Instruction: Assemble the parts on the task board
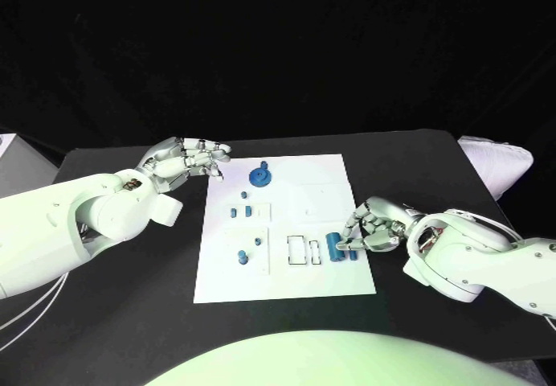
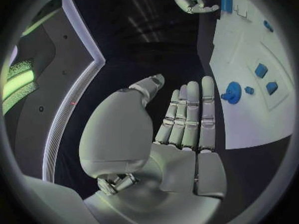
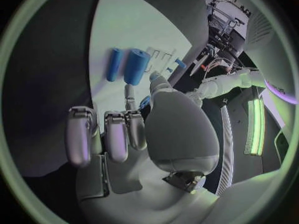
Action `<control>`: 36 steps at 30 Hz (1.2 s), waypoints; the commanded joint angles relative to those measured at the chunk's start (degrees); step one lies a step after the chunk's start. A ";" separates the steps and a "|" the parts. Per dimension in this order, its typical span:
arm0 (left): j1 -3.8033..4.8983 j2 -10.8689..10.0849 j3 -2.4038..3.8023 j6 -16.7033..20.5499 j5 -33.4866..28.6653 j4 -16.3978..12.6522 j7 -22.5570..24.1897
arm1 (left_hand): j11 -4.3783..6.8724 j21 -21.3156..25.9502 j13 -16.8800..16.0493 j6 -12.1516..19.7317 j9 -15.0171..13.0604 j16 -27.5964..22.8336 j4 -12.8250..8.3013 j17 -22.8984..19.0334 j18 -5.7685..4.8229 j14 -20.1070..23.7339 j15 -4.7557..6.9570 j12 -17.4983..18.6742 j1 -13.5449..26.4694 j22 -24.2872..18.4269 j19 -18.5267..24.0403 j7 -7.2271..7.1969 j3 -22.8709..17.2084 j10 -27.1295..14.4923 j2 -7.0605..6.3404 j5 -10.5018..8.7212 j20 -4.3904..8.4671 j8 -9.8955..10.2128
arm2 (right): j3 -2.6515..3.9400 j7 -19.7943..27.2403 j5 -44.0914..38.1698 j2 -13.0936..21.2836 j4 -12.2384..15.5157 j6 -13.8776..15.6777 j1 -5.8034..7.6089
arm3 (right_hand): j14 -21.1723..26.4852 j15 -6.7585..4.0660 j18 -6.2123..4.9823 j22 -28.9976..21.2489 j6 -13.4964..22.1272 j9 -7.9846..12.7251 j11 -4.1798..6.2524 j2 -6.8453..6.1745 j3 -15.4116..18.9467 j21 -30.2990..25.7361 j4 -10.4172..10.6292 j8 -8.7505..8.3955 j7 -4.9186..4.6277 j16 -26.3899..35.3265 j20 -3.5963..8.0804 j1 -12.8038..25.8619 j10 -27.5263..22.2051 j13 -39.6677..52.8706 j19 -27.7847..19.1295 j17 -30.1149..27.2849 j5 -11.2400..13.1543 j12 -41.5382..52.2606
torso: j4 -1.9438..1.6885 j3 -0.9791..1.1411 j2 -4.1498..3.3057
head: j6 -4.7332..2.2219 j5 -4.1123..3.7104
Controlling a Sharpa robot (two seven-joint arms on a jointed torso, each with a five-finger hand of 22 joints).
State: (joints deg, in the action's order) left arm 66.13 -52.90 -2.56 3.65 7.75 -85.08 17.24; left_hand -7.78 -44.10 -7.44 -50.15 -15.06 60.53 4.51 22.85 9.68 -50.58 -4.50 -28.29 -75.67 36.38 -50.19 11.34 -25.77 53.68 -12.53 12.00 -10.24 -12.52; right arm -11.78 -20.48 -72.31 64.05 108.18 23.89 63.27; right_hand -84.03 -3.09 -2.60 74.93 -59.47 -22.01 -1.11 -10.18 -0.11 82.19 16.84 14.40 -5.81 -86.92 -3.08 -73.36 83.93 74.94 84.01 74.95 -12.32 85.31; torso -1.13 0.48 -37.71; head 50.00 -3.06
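The white task board (image 1: pixel 290 277) lies mid-table. A blue gear (image 1: pixel 263 174) stands at its far left, with several small blue pieces (image 1: pixel 241 212) nearer along that side. Two blue cylinders lie side by side at its right, a thick one (image 3: pixel 136 64) and a thin one (image 3: pixel 114 63). My right hand (image 1: pixel 377 227) rests at the board's right edge. Its thumb and one finger are at the near end of the thick cylinder (image 1: pixel 333 244), and the other fingers curl in. My left hand (image 1: pixel 186 158) hovers off the far left corner, fingers straight (image 2: pixel 187 114), holding nothing, beside the gear (image 2: pixel 233 92).
Outlined slots (image 1: pixel 298 249) sit on the board just left of the cylinders. A white object (image 1: pixel 498 161) lies at the black table's far right edge. Bare table (image 1: pixel 128 322) spreads to the board's left and front.
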 commanded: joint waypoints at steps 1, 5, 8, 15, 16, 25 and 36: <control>-0.03 0.02 0.03 -0.19 -0.27 -0.08 0.67 | 0.02 0.19 -0.09 0.17 0.06 0.33 0.08 -0.07 0.84 -0.38 0.15 -0.29 0.26 -0.05 -0.33 -0.05 0.29 0.22 -0.14 -0.19 0.09 -0.20 | -0.02 -1.88 -3.06 -0.55 -0.37 -0.69 -0.52 | -4.25 -0.02 1.09 12.36 -0.01 0.07 0.19 0.58 0.76 0.18 0.01 0.42 0.35 -0.25 0.37 0.55 2.73 9.77 4.45 6.37 -0.32 0.33 | 0.08 -0.03 0.04 | 0.00 0.08; -0.03 0.01 0.03 -0.38 -0.25 -0.05 0.59 | 0.04 0.27 -0.13 0.17 0.06 0.37 0.14 -0.07 0.84 -0.40 0.17 -0.41 0.21 -0.11 -0.40 -0.07 0.36 0.28 -0.13 -0.18 0.11 -0.23 | -0.02 -2.20 -3.39 -1.42 -0.91 -1.05 -1.08 | -4.28 -0.02 1.12 12.42 -0.02 0.09 0.20 0.84 1.25 0.32 0.02 0.49 0.37 -0.31 0.37 0.87 2.79 9.89 4.47 6.54 -0.51 0.38 | 0.08 0.03 0.03 | 0.00 0.14; -0.04 0.00 0.03 -0.50 -0.24 -0.05 0.56 | 0.06 0.31 -0.16 0.16 0.06 0.39 0.14 -0.06 0.84 -0.40 0.18 -0.47 0.15 -0.14 -0.44 -0.09 0.40 0.29 -0.13 -0.17 0.12 -0.25 | -0.02 -2.37 -3.62 -2.34 -1.49 -1.13 -1.59 | -4.27 -0.02 1.16 12.51 -0.01 0.10 0.20 1.00 1.43 0.54 0.02 0.52 0.38 -0.30 0.36 0.98 2.77 9.87 4.52 6.50 -0.70 0.34 | 0.06 0.02 0.04 | 0.00 0.13; -0.05 -0.02 0.03 -0.73 -0.23 0.06 0.42 | 0.07 0.41 -0.17 0.15 0.06 0.41 0.15 -0.07 0.84 -0.38 0.20 -0.52 0.03 -0.21 -0.50 -0.11 0.49 0.19 -0.19 -0.15 0.14 -0.30 | -0.01 -3.94 -4.71 -4.59 -2.75 -0.89 -2.41 | -4.32 -0.08 1.21 12.66 -0.13 0.14 0.27 1.55 3.05 0.80 0.08 0.84 0.48 -0.40 0.39 3.10 2.88 10.12 4.56 6.81 -3.28 0.38 | 0.02 0.02 -0.01 | 0.00 0.04; -0.05 -0.02 0.03 -0.76 -0.23 0.07 0.38 | 0.07 0.41 -0.17 0.15 0.06 0.41 0.15 -0.07 0.84 -0.38 0.20 -0.52 0.03 -0.21 -0.50 -0.11 0.49 0.19 -0.19 -0.15 0.14 -0.30 | -0.01 -4.26 -4.85 -4.91 -2.94 -0.79 -2.50 | -4.32 -0.08 1.21 12.68 -0.13 0.14 0.28 1.54 3.14 0.83 0.07 0.86 0.48 -0.40 0.39 3.19 2.88 10.12 4.57 6.80 -3.38 0.37 | 0.01 0.03 -0.02 | 0.00 0.05; -0.16 -0.13 0.01 -0.94 -0.22 0.07 0.19 | 0.06 0.48 -0.18 0.13 0.05 0.40 0.18 -0.07 0.83 -0.35 0.20 -0.54 -0.01 -0.26 -0.53 -0.12 0.54 0.11 -0.20 -0.15 0.15 -0.33 | 0.00 -6.88 -6.56 -7.23 -4.46 -0.60 -3.09 | -4.36 -0.11 1.28 12.82 -0.22 0.14 0.33 1.38 4.17 1.15 0.09 1.08 0.55 -0.48 0.41 4.28 2.94 10.26 4.63 7.06 -3.83 0.39 | 0.03 -0.11 0.05 | 0.00 0.34; -0.18 -0.24 0.01 -1.08 -0.22 -0.06 0.07 | 0.06 0.48 -0.18 0.13 0.05 0.40 0.18 -0.07 0.83 -0.35 0.20 -0.54 -0.01 -0.26 -0.53 -0.12 0.54 0.11 -0.20 -0.15 0.15 -0.33 | 0.01 -8.01 -7.61 -8.36 -4.85 -0.30 -3.45 | -4.43 -0.26 1.36 13.05 -0.36 0.21 0.50 2.03 3.17 1.62 -0.26 1.50 0.71 -0.59 0.54 0.04 3.10 10.56 4.72 7.42 -5.51 0.44 | 0.01 -0.15 0.16 | 0.00 0.42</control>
State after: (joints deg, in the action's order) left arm 65.98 -53.14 -2.58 3.49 7.76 -84.98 17.04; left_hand -7.79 -43.87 -7.57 -50.16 -15.07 60.75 4.66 22.86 9.68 -50.58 -4.50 -28.57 -75.67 36.17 -50.38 11.34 -25.61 53.67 -12.52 12.00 -10.04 -12.51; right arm -11.32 -26.80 -78.73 55.97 103.61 24.96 60.39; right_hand -84.02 -3.08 -1.99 74.91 -60.08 -22.30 -1.11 -8.50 3.54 83.56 16.70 15.59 -5.15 -87.32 -3.09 -72.20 83.93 74.92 84.00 74.93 -17.61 85.53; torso -1.13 0.36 -37.58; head 50.01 -2.64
